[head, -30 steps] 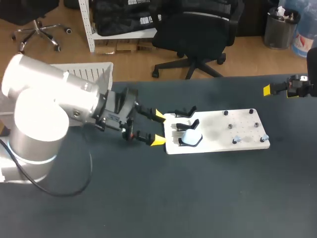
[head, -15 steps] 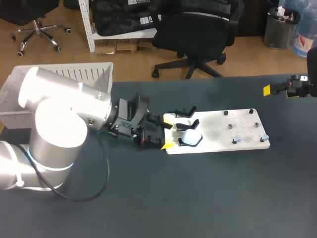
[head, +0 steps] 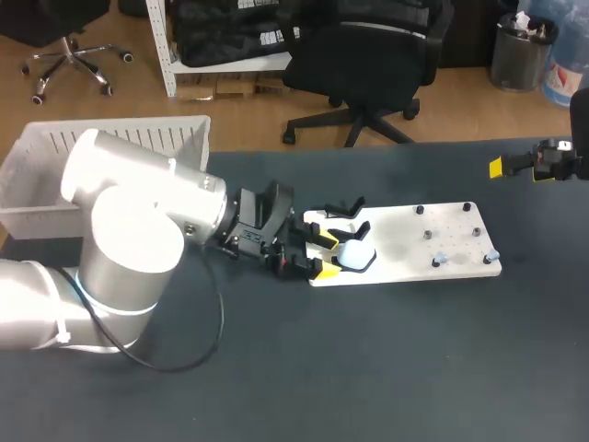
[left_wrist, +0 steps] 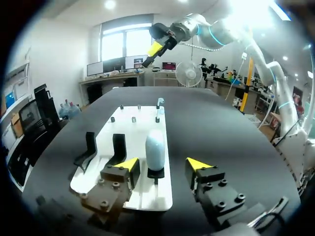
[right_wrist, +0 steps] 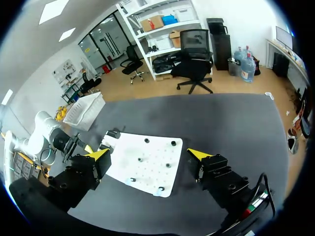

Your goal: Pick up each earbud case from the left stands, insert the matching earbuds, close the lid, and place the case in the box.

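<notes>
Squinting at the head view, the stand under the pale blue rounded earbud case (head: pixel 355 253) is mostly hidden by the case itself. The left end effector (head: pixel 322 255) covers the near end of the white rectangular pegboard (head: pixel 405 241). The small pegs and tiny pale blue bits (head: pixel 440 261) at the board's other end are too small to tell apart, so no idea which are earbuds. The right end effector (right_wrist: pixel 148 154) is cut off at the head view's edge, well apart from the board. Its own wrist view shows the fingers spread wide above the dark bench (head: pixel 368 368). The white slatted plastic basket (head: pixel 110 138) is partly blocked by the left arm (head: pixel 138 230).

The case itself is smooth, glossy and egg-like, and I can't make out a lid seam. It stands upright on the board just beside two black angled stands (left_wrist: pixel 118 147). The left end effector's fingers sit apart on either side of it, with a gap showing on each side in the left wrist view, so it's not gripping.
</notes>
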You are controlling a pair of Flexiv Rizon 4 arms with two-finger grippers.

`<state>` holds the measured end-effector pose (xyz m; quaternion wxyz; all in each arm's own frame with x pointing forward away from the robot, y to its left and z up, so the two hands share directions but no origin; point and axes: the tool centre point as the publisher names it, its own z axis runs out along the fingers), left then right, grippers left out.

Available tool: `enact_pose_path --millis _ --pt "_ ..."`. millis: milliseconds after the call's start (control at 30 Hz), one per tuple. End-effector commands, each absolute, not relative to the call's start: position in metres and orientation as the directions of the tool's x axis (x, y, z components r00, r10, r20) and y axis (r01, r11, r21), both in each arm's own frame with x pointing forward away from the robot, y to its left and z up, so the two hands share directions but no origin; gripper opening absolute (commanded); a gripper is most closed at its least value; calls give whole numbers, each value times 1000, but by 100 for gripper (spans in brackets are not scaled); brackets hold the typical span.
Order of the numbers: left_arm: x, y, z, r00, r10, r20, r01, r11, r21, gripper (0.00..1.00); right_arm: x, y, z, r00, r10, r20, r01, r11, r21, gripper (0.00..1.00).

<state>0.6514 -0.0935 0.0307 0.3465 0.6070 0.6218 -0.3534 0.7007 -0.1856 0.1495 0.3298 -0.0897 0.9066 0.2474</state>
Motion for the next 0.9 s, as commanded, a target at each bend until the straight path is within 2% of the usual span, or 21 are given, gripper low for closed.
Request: enact_pose_path --millis 33,100,667,900 --pt "657 -99 26 -23 507 -862 1000 9 -21 53 701 -186 150 -767 -1 -642 -328 860 390 100" --pt "658 -100 25 -27 506 -862 1000 7 -27 48 701 -186 150 -767 -1 -642 -328 860 390 100" --pt "661 -109 21 -68 479 -875 998 27 -62 49 701 -186 150 -767 -1 -642 -328 860 390 100" --pt "662 -113 21 -69 472 -879 998 23 -66 43 701 -186 150 -767 -1 -642 -328 860 390 100"
